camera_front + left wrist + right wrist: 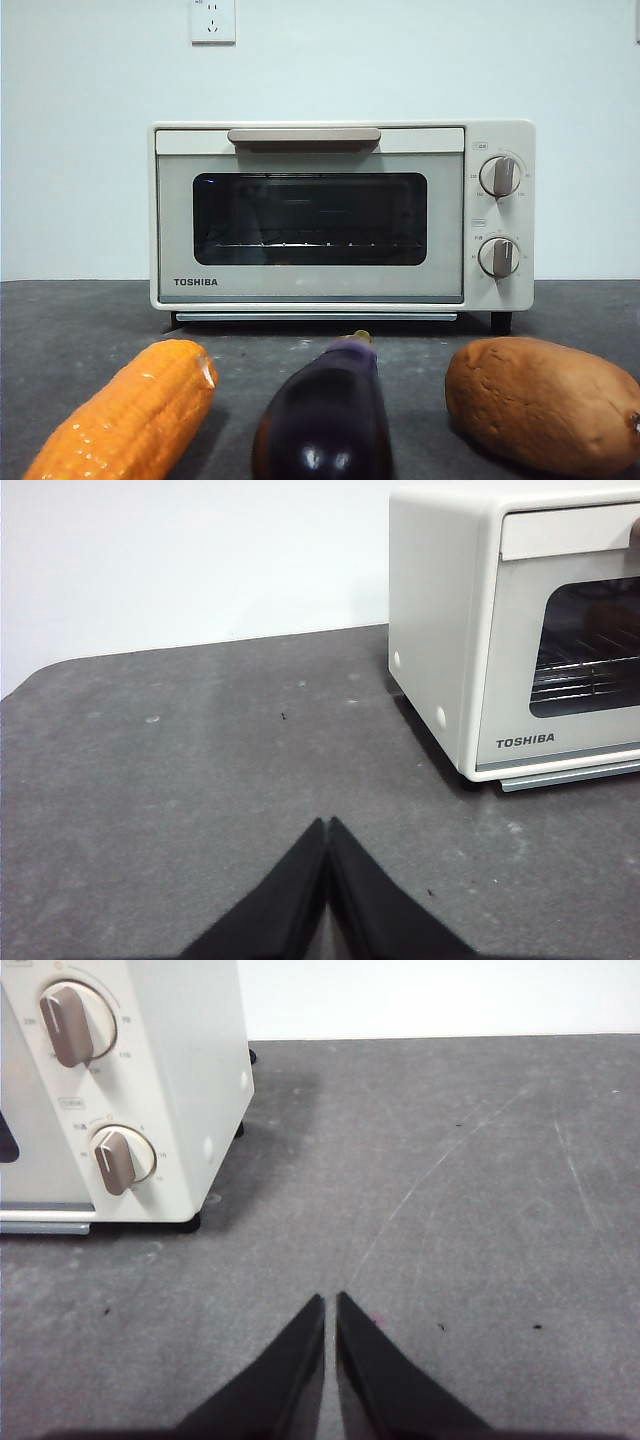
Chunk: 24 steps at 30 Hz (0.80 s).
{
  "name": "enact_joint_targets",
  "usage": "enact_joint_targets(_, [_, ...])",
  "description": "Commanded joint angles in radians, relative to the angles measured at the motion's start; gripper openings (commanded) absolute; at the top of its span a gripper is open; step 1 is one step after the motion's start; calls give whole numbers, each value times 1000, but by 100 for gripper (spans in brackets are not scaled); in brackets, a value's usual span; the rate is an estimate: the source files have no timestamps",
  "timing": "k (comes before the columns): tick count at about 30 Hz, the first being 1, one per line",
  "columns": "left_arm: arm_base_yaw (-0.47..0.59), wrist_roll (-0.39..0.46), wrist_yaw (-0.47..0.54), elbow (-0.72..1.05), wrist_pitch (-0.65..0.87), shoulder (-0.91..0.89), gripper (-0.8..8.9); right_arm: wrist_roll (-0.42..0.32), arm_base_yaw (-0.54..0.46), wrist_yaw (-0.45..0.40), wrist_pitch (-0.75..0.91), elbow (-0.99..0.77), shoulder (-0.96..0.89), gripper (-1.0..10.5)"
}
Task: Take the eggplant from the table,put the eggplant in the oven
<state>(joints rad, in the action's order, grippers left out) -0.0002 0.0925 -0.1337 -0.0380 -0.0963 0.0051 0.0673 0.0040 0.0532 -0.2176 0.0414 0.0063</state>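
Waiting closed and empty, the left gripper (328, 825) and right gripper (330, 1300) flank the shut oven (340, 215); the eggplant (325, 415) lies untouched ahead.

Reading "TOSHIBA" in dark letters on the cream-white boxy toaster oven's (310, 285) door, lower left corner; knob markings staying illegible.
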Motion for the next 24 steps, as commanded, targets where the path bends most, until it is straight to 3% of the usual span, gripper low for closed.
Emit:
enact_joint_targets(1, [1,-81,-5,2,14,-2,6,10,0,0,35,-8,-3,4])
enact_joint_targets(4, [1,-228,-5,2,14,-2,6,45,0,4,78,-7,-3,5])
enact_joint_targets(8, [1,-446,-5,2,14,-2,6,174,0,11,128,-6,-3,4])
enact_joint_targets(11, [1,-539,-5,2,14,-2,6,256,0,11,152,-3,-3,4])
enact_joint_targets(15, [1,-616,-18,1,15,-2,6,320,0,33,159,9,-3,4])
enact_joint_targets(24, [1,-692,-32,-53,-37,23,6,326,0,70,42,138,5,4])
